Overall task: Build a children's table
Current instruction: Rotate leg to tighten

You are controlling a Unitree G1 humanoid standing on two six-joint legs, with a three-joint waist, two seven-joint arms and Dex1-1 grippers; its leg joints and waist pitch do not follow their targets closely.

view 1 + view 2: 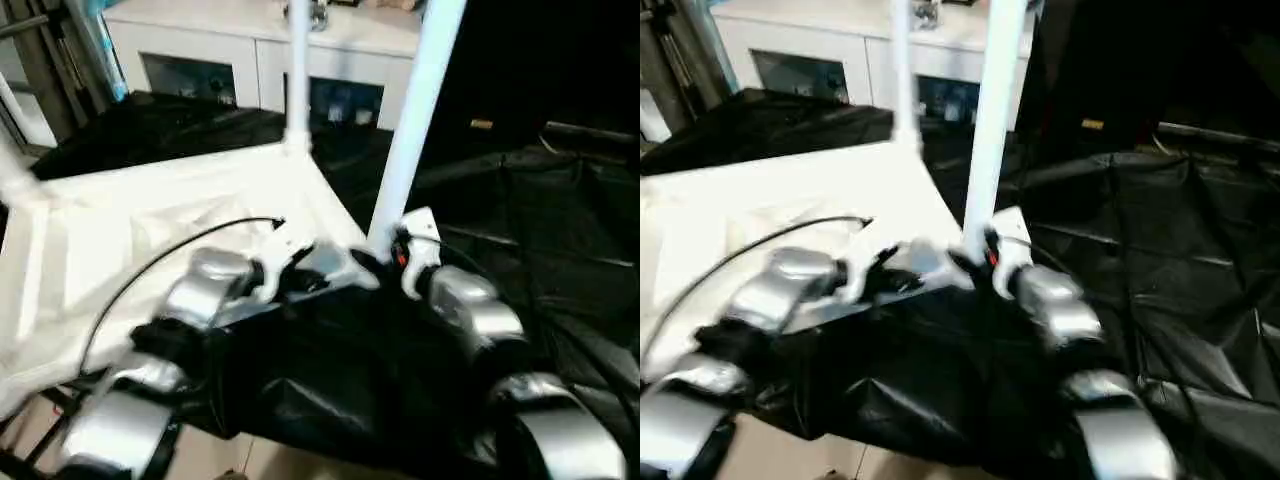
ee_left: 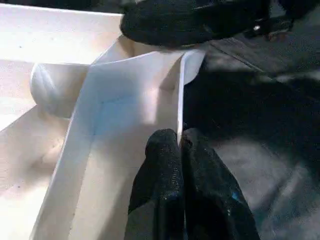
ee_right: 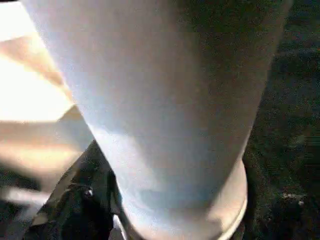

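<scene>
Three white legs (image 1: 412, 120) rise from the upturned children's table (image 1: 150, 230) on a black-draped worktop (image 1: 560, 240), a white cabinet (image 1: 250, 50) behind. Left pincer (image 2: 179, 145) pinches the table's rim (image 2: 179, 100); right pincer (image 1: 392, 258) sits at the nearest leg's base, grip unclear.

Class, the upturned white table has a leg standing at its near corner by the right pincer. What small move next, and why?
Probably open the right pincer and re-grip the white tapered leg to keep turning it in: it stands upright in the corner socket while the left pincer pinches the white plastic tabletop's rim, steadying it.
</scene>
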